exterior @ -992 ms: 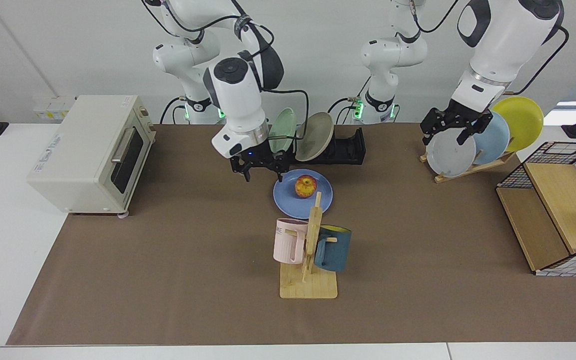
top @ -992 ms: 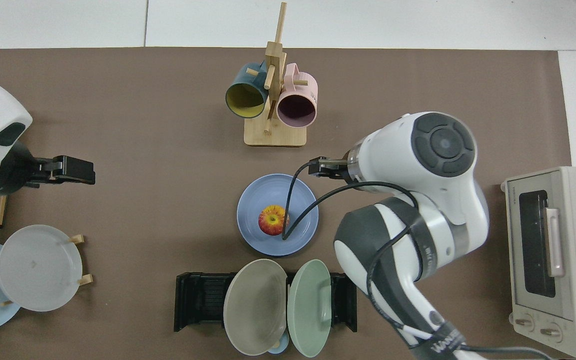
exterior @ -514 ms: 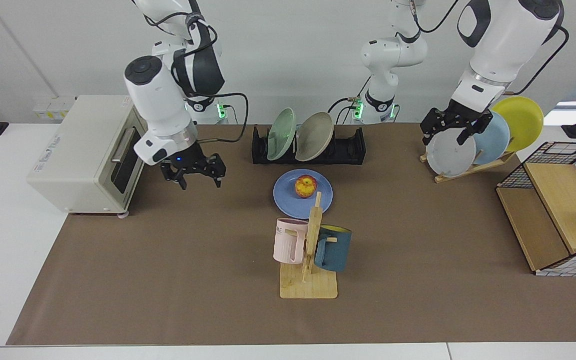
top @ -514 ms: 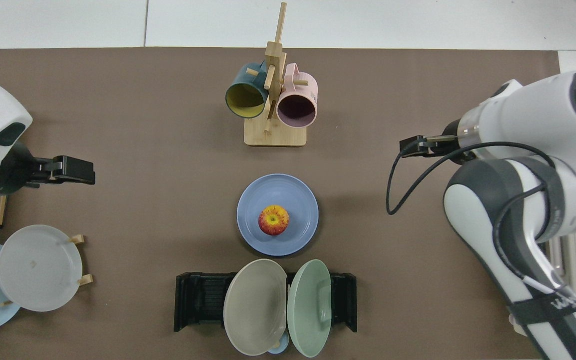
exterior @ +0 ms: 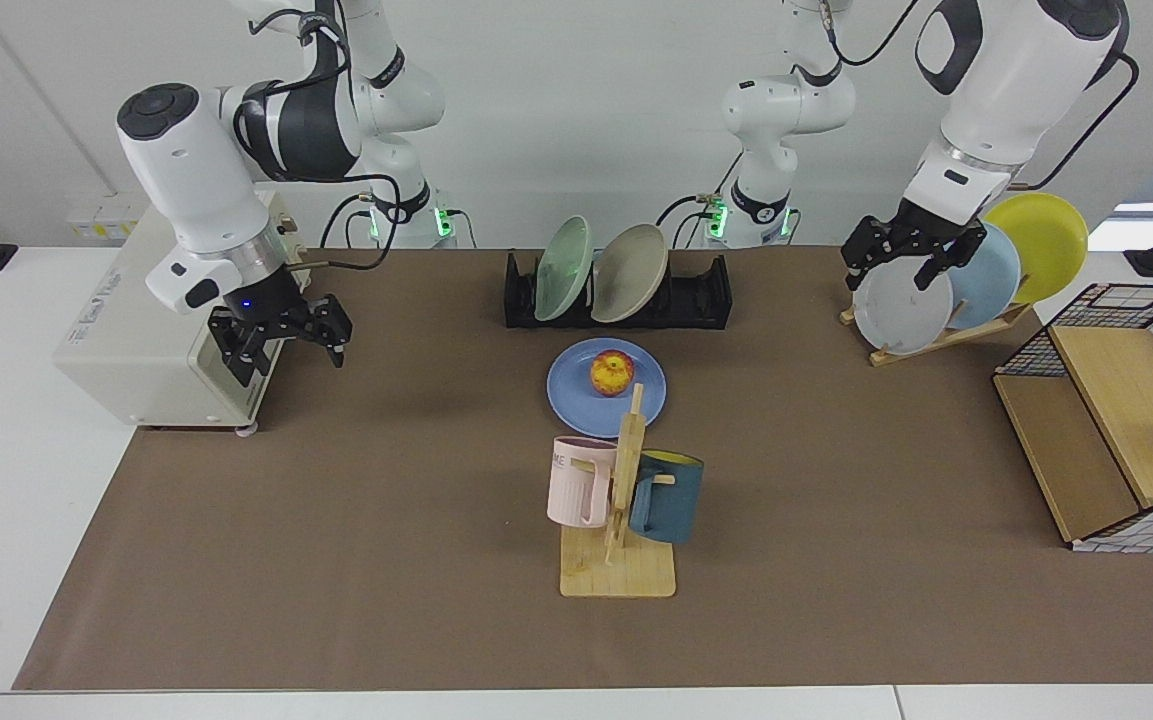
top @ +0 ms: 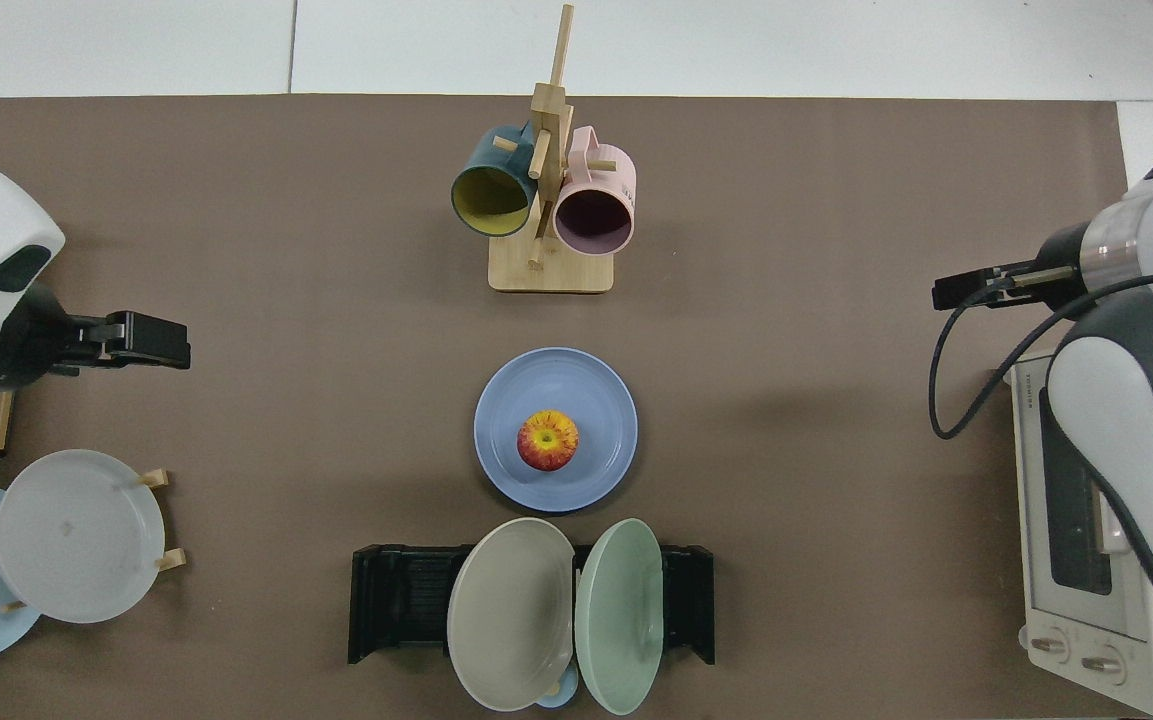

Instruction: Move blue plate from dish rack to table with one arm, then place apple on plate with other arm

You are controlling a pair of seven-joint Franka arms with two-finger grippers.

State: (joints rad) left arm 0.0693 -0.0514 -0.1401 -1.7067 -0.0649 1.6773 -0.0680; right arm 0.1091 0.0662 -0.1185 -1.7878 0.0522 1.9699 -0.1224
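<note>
1 apple [exterior: 612, 372] stem-up on flat blue plate [exterior: 576, 400]; right gripper [exterior: 281, 340], left gripper [exterior: 911, 262] fingers spread, empty.

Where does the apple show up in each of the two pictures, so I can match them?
Facing view: the apple sits on the blue plate, just in front of the black dish rack and behind the wooden mug tree.
Top view: the apple is at the centre, on the blue plate.
Shared landmark: the dish rack, below the plate in the top view.
</note>
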